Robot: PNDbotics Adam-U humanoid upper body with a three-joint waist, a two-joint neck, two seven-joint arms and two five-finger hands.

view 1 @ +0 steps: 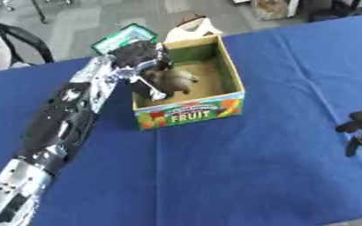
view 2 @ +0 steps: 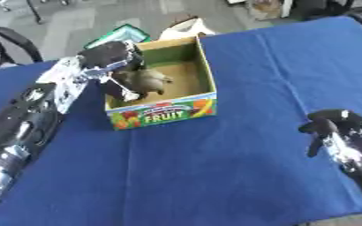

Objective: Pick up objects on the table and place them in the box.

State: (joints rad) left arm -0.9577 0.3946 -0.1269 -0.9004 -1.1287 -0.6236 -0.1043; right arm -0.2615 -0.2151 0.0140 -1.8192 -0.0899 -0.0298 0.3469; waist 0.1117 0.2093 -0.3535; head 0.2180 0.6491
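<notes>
- A cardboard box (view 1: 229,84) stands open on the blue table (view 1: 238,167), with "FRUIT" and fruit pictures printed on its front wall.
- The left arm (view 1: 68,110) comes in from the lower left and reaches up to the box's left wall.
- The left hand (view 1: 141,57) sits over the box's left rim, its fingers curled down into the box around a brownish, rounded object (view 1: 172,79).
- That object is inside the box, toward its left side, low over the brown floor; I cannot tell whether it touches the floor.
- Its exact kind is not clear; it is a dull brown-green lump with small bits sticking out.
- The right hand (view 2: 331,126) shows at the right edge, well apart from the box, just above the table.
- Its dark fingers are bent downward and hold nothing.
- Behind the box, a green-edged flat thing (view 1: 122,37) and a white thing with a brown top (view 1: 192,28) show at the table's far edge.
</notes>
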